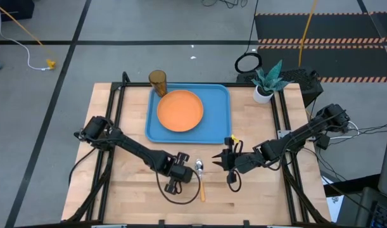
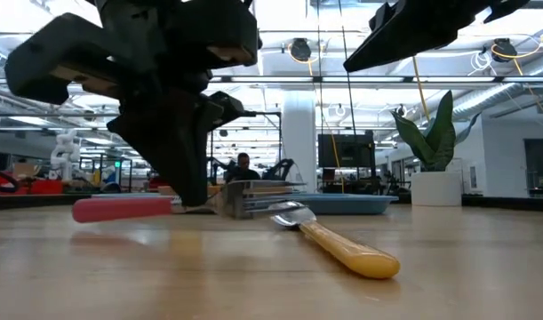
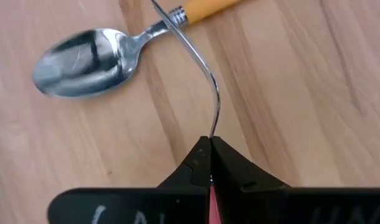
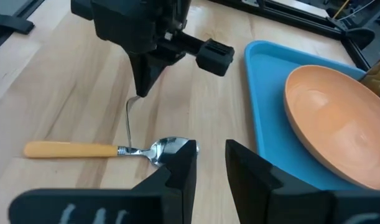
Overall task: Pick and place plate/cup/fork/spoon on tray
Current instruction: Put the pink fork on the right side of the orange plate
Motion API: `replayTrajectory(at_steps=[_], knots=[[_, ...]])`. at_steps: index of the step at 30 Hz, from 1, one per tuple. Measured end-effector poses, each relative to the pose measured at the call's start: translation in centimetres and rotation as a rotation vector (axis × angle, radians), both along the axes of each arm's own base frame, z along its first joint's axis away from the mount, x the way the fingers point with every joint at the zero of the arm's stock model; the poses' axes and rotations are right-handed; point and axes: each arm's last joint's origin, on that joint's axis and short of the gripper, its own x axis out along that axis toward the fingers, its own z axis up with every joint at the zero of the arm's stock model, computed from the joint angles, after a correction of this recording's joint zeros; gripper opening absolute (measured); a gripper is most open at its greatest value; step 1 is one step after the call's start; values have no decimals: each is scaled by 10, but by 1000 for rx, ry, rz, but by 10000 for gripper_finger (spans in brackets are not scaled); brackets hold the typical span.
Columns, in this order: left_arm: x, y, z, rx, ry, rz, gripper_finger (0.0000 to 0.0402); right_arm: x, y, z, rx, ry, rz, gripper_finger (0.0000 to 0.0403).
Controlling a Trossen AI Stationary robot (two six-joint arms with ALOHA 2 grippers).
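Left gripper (image 1: 178,172) is down on the tabletop (image 1: 256,196) near the tray's (image 1: 222,130) front edge, jaws pinched shut on the fork (image 2: 124,209) where the red handle meets the metal. Fork is held turned up on its edge, its metal end crossing over the spoon's (image 1: 201,180) neck. Spoon rests beside it, bowl toward the tray, orange handle pointing away.

Right gripper (image 1: 226,159) hovers just off the tray's front right corner, w/ jaws spread partway and nothing between them; spoon bowl sits just ahead of its tips in the right wrist view.

Plate (image 1: 180,110) sits inside the tray, approx. centred. Cup (image 1: 158,81) stands upright at the tray's far left corner; can't tell if it is on the rim or just outside. Potted plant (image 1: 267,81) stands off the tray's far right corner.
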Motion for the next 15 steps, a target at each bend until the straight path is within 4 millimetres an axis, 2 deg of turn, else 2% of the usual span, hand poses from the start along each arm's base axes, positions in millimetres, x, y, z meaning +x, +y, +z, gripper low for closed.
replayTrajectory(at_steps=[8, 15], knots=[[-5, -4, 18, 36, -76, 38, 1, -2, -3, 4, 4, -24, -63, 79], [-15, 2, 59, 104, -235, 138, 1, -14, -8, 10, 10, -17, -174, 79]])
